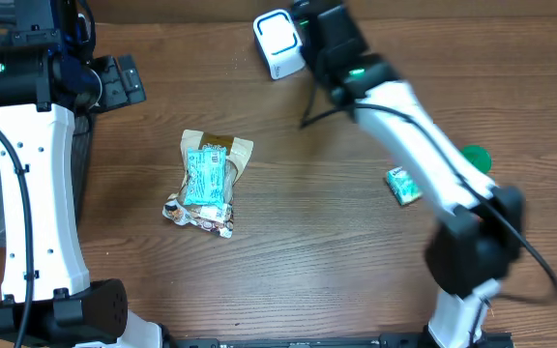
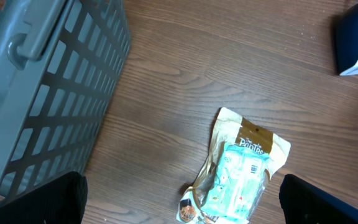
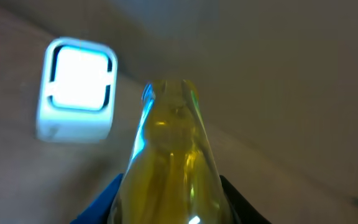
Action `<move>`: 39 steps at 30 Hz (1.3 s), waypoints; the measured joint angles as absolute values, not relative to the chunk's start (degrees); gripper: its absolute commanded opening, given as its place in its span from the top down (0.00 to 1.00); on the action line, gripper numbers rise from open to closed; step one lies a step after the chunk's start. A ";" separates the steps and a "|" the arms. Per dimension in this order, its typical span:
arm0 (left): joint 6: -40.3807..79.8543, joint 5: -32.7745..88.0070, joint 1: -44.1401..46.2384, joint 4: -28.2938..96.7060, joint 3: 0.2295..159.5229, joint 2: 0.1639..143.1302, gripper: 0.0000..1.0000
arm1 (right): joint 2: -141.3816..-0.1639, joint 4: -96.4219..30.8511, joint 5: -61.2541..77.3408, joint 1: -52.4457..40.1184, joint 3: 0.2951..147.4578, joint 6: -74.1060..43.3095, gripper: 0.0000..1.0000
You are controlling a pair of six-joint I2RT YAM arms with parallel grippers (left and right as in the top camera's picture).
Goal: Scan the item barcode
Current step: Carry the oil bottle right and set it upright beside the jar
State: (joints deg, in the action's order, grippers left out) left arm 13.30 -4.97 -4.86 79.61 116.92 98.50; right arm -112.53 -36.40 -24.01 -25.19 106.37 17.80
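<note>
Right gripper, just beside the scanner, clamps a yellow-green item. Left gripper stands fully open, holding nothing. What the basket contains I cannot tell.

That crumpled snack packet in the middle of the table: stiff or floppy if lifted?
Probably floppy: the snack packet looks creased and wrinkled. Likely light, being thin film. Lying flat, it seems unlikely to roll.

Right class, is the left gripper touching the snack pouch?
Apart. The overhead view shows bare table between the open left gripper and the snack pouch.
</note>
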 measured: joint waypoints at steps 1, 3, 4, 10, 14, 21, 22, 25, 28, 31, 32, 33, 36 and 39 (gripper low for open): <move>13.30 -4.99 -4.86 79.64 116.92 98.50 0.00 | -110.52 -40.51 -21.61 -24.03 106.48 16.40 0.85; 13.30 -5.02 -4.86 79.64 116.92 98.50 0.00 | -106.91 -49.43 -16.03 -20.84 106.94 13.28 0.84; 13.30 -5.02 -4.86 79.61 116.92 98.50 0.00 | -106.13 -52.14 -14.31 -19.57 107.09 12.01 0.85; 13.30 -4.99 -4.86 79.61 116.92 98.50 0.00 | -106.43 -71.79 -6.35 -10.39 106.63 1.63 0.85; 13.30 -4.99 -4.86 79.61 116.92 98.50 0.01 | -107.18 -78.56 -4.75 -5.54 105.80 -2.74 0.85; 13.30 -4.99 -4.86 79.64 116.92 98.50 0.00 | -107.20 -80.53 -3.77 -1.76 102.06 -4.99 0.80; 13.30 -4.99 -4.86 79.64 116.92 98.50 0.01 | -107.20 -80.31 -3.75 -1.58 101.12 -5.13 0.79; 13.30 -5.02 -4.86 79.61 116.92 98.50 0.01 | -107.22 -77.43 -3.36 -1.54 97.76 -5.37 0.78; 13.30 -5.02 -4.86 79.64 116.92 98.50 0.00 | -107.22 -73.34 -3.44 -1.54 94.52 -5.56 0.79; 13.30 -4.99 -4.86 79.61 116.92 98.50 0.01 | -107.22 -70.13 -5.06 -1.52 92.03 -5.61 0.78; 13.30 -4.99 -4.86 79.64 116.92 98.50 0.00 | -107.22 -69.32 -5.72 -1.54 91.33 -5.61 0.77; 13.30 -5.02 -4.86 79.61 116.92 98.50 0.00 | -107.22 -68.47 -6.35 -1.54 90.67 -5.61 0.77; 13.30 -4.99 -4.86 79.64 116.92 98.50 0.01 | -107.22 -66.70 -7.55 -1.54 89.03 -5.63 0.70; 13.30 -5.02 -4.86 79.61 116.92 98.50 0.00 | -107.22 -66.26 -8.05 -1.54 88.53 -5.74 0.62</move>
State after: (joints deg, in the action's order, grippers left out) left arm 13.30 -5.02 -4.86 79.61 116.92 98.50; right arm -107.22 -66.26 -8.05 -1.54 88.53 -5.74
